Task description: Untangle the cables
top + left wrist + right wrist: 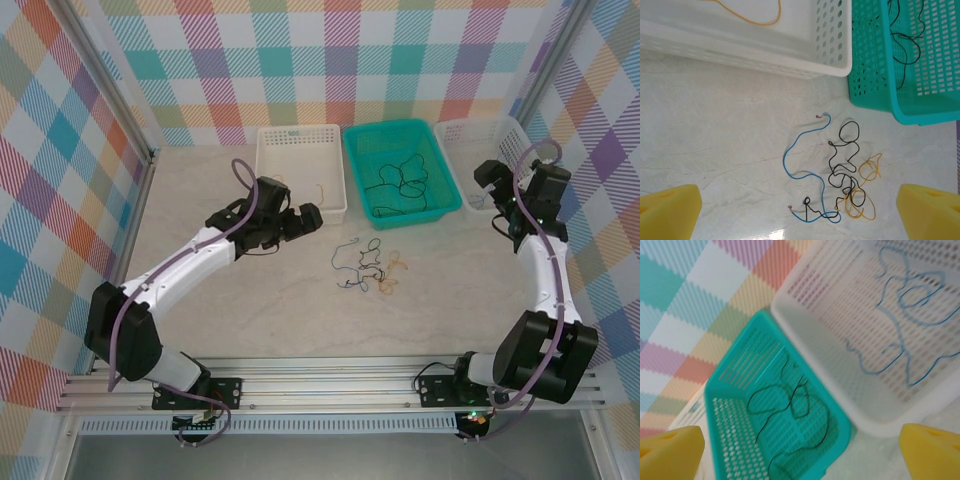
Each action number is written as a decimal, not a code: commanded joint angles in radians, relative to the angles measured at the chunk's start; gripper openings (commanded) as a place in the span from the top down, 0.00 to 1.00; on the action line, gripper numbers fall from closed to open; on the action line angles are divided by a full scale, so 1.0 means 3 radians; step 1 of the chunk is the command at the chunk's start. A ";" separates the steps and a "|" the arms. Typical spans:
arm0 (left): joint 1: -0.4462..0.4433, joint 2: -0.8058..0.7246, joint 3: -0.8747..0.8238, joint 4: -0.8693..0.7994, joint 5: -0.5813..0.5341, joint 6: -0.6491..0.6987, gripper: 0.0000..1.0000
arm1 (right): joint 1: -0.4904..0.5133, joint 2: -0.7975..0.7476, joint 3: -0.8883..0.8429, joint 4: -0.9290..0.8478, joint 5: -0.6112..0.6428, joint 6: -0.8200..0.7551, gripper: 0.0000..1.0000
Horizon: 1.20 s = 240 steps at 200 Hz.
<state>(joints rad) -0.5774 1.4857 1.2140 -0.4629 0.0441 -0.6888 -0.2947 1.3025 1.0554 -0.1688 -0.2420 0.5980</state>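
A tangle of cables (368,268) lies on the table in front of the baskets. In the left wrist view it is a blue cable (784,159), a black cable (830,165) and an orange cable (874,212), crossing one another. My left gripper (305,218) hovers left of and above the tangle, open, with its yellow fingertips (667,212) wide apart and nothing between them. My right gripper (490,180) is raised near the far-right basket, open and empty, its yellow fingertips (932,452) framing the baskets below.
Three baskets stand in a row at the back. The left white basket (740,62) holds an orange cable (755,21). The teal basket (740,365) holds black cables (751,400). The right white basket (810,345) holds blue cables (875,371). Checked walls enclose the table.
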 commanded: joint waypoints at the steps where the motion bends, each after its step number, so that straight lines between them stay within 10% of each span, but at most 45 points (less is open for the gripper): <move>1: -0.0087 0.0128 0.0002 0.0081 0.0076 -0.0057 0.00 | 0.0142 -0.0134 -0.0130 -0.0230 -0.0368 -0.0042 0.01; 132: -0.0570 0.0782 0.0328 -0.0048 -0.0283 -0.0104 0.00 | 0.1710 -0.0581 -0.1379 0.0317 0.0338 0.0926 0.02; 240: -0.0841 0.1349 0.0578 -0.0220 -0.0632 0.0054 0.10 | 0.2024 -0.0236 -0.1421 0.0258 0.0264 0.1019 0.01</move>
<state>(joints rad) -0.8051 1.8435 1.3254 -0.4950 -0.0998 -0.7109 0.2985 1.2297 0.6334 -0.1093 -0.1646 0.8879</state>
